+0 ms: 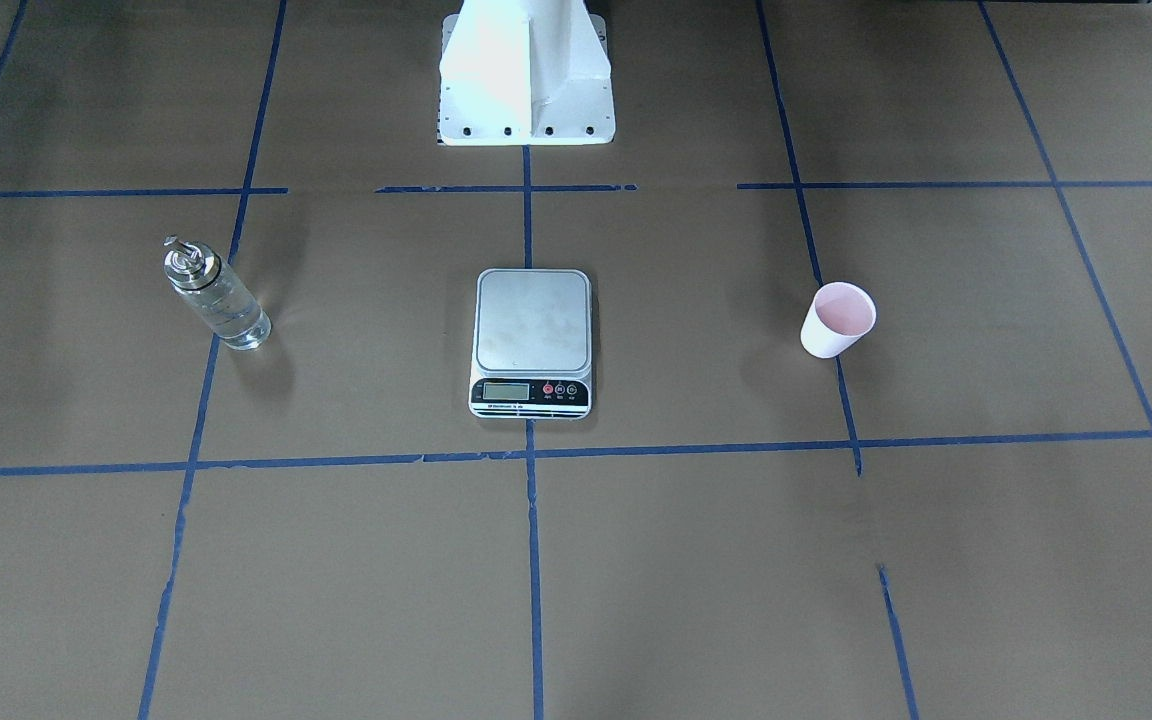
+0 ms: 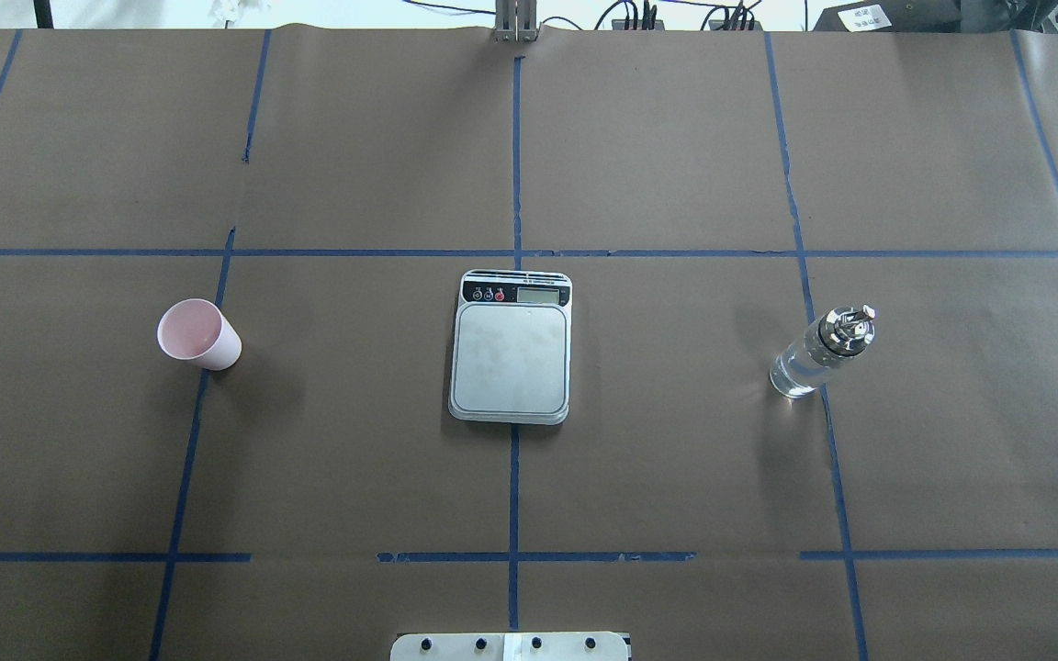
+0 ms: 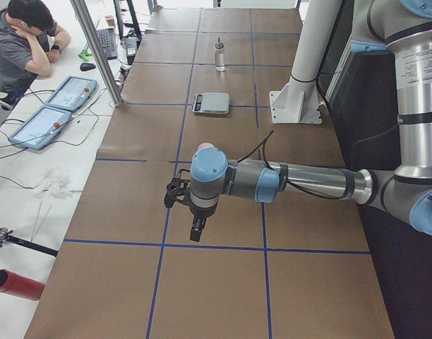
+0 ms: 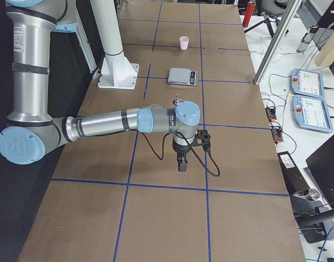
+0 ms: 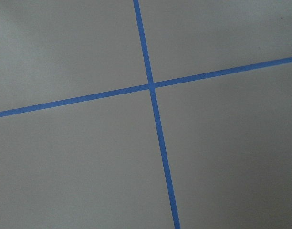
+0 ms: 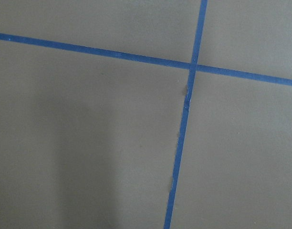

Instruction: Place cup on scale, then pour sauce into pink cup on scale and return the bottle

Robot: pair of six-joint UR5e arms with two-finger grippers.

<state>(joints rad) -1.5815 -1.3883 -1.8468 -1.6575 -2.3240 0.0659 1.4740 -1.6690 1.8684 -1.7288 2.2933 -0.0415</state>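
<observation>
The pale pink cup [image 1: 839, 320] stands upright on the brown table, apart from the scale, on my left side [image 2: 198, 334]. The scale [image 1: 533, 325] sits at the table's middle with its steel platform bare [image 2: 512, 353]. The clear glass bottle [image 1: 216, 297] with its silver pourer cap stands upright on my right side [image 2: 818, 356], with clear liquid in it. My left gripper [image 3: 195, 229] and right gripper [image 4: 182, 162] show only in the side views. They point down, far from these things, and I cannot tell whether they are open or shut. Both wrist views show only table and blue tape.
The white robot base [image 1: 526, 70] stands at the table's edge behind the scale. Blue tape lines [image 2: 514, 252] grid the brown table. An operator [image 3: 25, 42] sits at a side bench with tablets [image 3: 57, 109] beyond the table's far edge.
</observation>
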